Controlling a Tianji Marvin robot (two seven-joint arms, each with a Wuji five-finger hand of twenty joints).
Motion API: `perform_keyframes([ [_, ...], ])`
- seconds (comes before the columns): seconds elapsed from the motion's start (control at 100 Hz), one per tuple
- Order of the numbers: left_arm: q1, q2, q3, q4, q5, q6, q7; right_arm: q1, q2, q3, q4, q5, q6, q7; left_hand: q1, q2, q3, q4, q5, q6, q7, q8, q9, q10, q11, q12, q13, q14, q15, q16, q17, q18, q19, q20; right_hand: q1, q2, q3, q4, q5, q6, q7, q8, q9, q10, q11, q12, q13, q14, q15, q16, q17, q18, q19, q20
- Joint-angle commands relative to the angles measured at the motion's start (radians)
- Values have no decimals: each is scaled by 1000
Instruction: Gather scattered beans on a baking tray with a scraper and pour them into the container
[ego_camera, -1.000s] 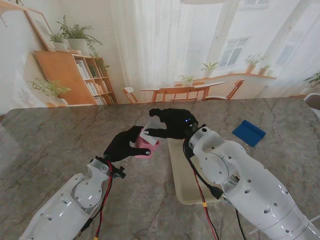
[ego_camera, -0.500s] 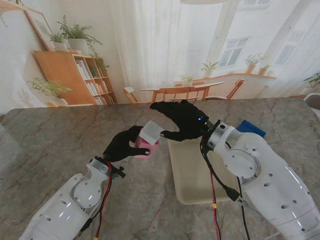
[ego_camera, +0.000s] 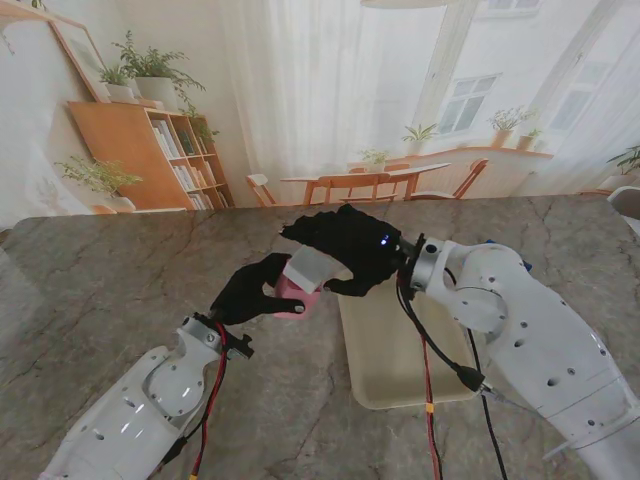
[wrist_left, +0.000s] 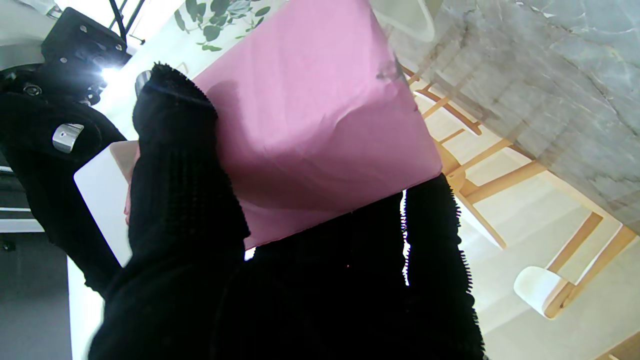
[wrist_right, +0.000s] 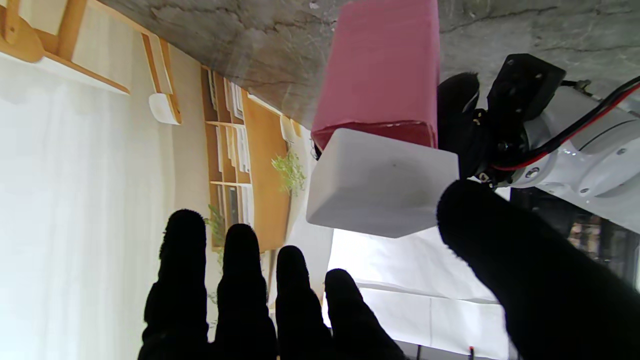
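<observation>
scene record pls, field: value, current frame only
left hand: shut on pink container, held off the table
white lid: on top of the pink container, tilted
right hand: open, fingers spread by the white lid, grip not visible
baking tray: on table, right of the pink container
beans: none made out on tray
blue scraper: mostly hidden behind right arm

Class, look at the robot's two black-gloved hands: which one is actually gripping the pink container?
The left hand grips the pink container, fingers wrapped round its side. The right hand is spread open by the white lid, gripping nothing.
</observation>
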Motion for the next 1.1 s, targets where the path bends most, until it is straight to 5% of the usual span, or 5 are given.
perform_keyframes([
  [0.0,1,-5,3,0,0,-4,3,17,-3,-13,12,-7,-17,7,260,167,215,48,97,-234,170,35,151,-208,166,76,32,-68,30,13,-2,-2,7,17,-28,-18,22,-17,-30,-14,38,114,24,-31,45,16,40,-27,31,20,18,-20,25,15],
  [0.3,11,-6,-7,-14,6,3,17,64,-5,-78,70,-27,-40,-42,260,169,215,48,96,-234,170,35,150,-209,165,77,32,-70,29,14,-2,-3,7,18,-34,-19,25,-21,-64,-94,209,381,142,-117,218,185,158,-110,270,138,80,-27,68,43],
  [0.54,15,-7,-10,-18,9,5,25,69,-10,-117,94,-82,39,-159,260,169,216,49,95,-233,170,36,150,-209,165,77,32,-69,29,15,-1,-3,8,19,-35,5,5,-29,55,-213,392,418,325,-296,443,293,303,-213,439,212,184,-49,116,66],
  [0.83,19,-7,-14,-25,11,12,29,69,-24,-158,124,-80,133,-247,261,170,215,49,94,-233,171,36,148,-209,165,78,31,-69,29,16,-2,-4,7,19,-36,33,-17,-37,142,-302,716,238,588,-469,686,301,530,-331,538,263,323,-85,176,74],
  [1.09,25,-8,-20,-33,18,20,38,56,-38,-188,127,-50,242,-267,260,171,216,48,92,-231,171,36,146,-207,165,78,29,-67,30,17,-3,-3,9,20,-31,51,-46,-46,208,-265,673,144,782,-589,825,301,713,-414,691,314,497,-120,266,118],
])
